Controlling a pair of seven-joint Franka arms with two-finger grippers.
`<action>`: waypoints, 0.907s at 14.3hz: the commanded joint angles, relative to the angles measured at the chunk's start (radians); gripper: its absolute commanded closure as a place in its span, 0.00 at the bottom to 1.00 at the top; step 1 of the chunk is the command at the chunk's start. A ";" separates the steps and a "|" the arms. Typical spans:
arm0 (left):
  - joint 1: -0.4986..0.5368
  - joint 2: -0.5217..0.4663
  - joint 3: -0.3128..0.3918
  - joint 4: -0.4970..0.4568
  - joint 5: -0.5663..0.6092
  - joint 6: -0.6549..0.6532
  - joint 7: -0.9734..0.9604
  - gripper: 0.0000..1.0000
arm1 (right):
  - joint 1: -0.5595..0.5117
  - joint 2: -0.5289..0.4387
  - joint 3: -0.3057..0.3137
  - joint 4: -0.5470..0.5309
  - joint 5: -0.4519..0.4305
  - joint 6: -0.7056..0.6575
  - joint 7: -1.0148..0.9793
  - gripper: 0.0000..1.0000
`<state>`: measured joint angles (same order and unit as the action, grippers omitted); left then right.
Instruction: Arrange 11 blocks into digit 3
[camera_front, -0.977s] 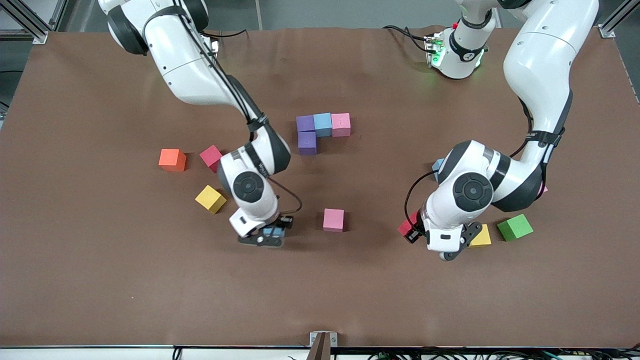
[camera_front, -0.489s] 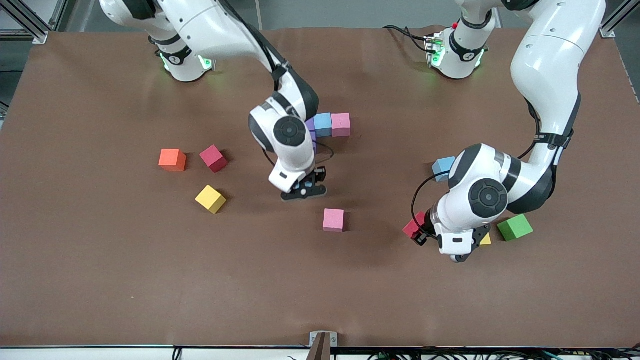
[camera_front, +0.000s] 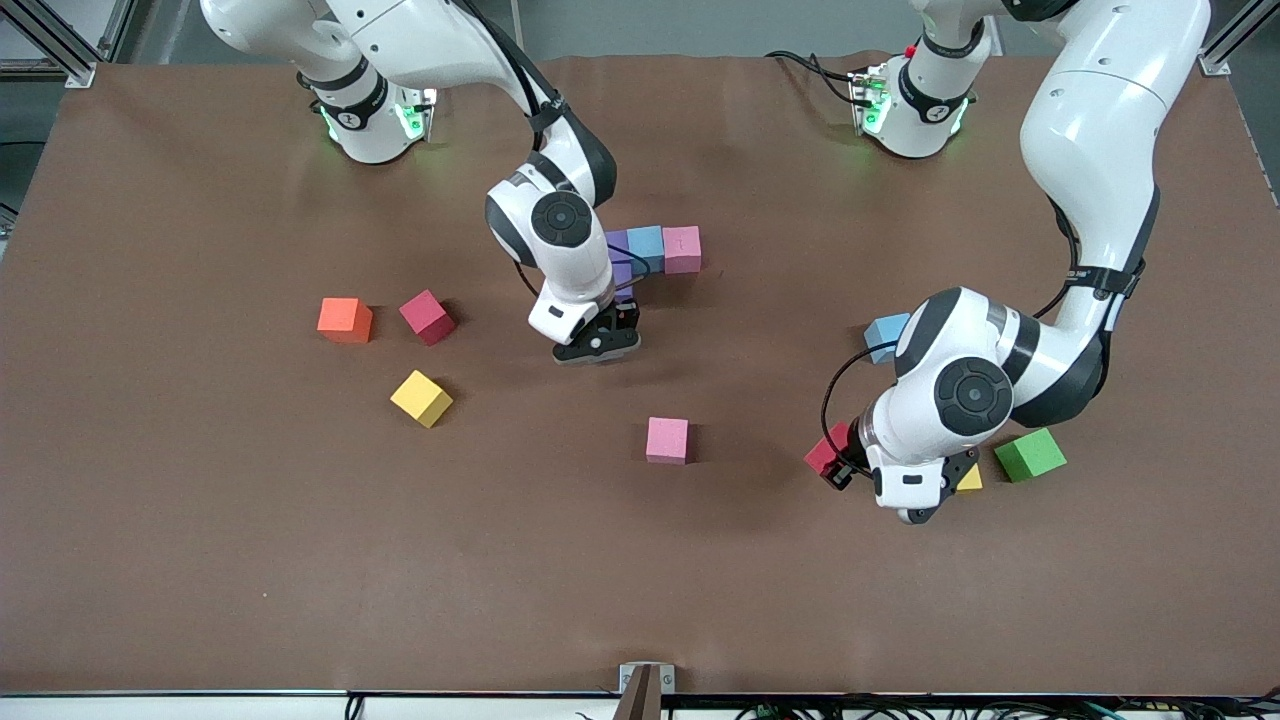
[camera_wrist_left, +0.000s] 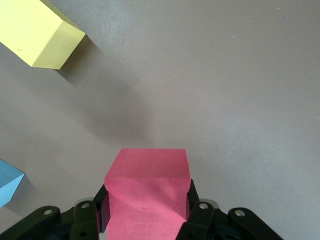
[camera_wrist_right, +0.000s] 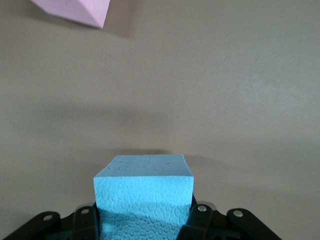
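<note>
The started digit 3 is a row of purple (camera_front: 614, 243), light blue (camera_front: 646, 247) and pink (camera_front: 682, 248) blocks. A second purple block (camera_front: 624, 272) under it is mostly hidden by the right arm. My right gripper (camera_front: 598, 346) is shut on a light blue block (camera_wrist_right: 143, 195), just over the table beside that second purple block. My left gripper (camera_front: 833, 463) is shut on a red block (camera_front: 826, 450) (camera_wrist_left: 148, 190) near the left arm's end. Loose blocks: pink (camera_front: 667, 440), red (camera_front: 427, 316), yellow (camera_front: 420, 398), yellow (camera_front: 969, 479), green (camera_front: 1030, 455), light blue (camera_front: 886, 335).
An orange cube (camera_front: 345, 319) lies beside the loose red block on the side away from the right arm's end. The left wrist view shows a yellow block (camera_wrist_left: 37, 32) and a light blue corner (camera_wrist_left: 7, 182). The right wrist view shows a pink block's edge (camera_wrist_right: 75, 9).
The right arm has carried its light blue block away from the front camera, up to the started figure. The left arm shifted only slightly, still holding the red block.
</note>
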<state>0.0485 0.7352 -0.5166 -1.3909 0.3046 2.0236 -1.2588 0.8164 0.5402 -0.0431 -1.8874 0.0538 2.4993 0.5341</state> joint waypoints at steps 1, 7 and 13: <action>0.001 -0.007 0.000 -0.004 -0.004 -0.013 0.039 0.53 | 0.018 -0.039 -0.004 -0.058 -0.005 0.047 0.036 0.98; 0.001 -0.007 0.000 -0.004 -0.002 -0.013 0.048 0.53 | 0.053 -0.032 -0.006 -0.065 -0.005 0.049 0.089 0.98; 0.004 -0.020 -0.005 0.000 -0.012 -0.014 0.065 0.54 | 0.058 -0.019 -0.008 -0.068 -0.006 0.050 0.103 0.98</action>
<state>0.0501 0.7337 -0.5179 -1.3860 0.3046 2.0236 -1.2108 0.8631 0.5398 -0.0440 -1.9283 0.0538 2.5380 0.6117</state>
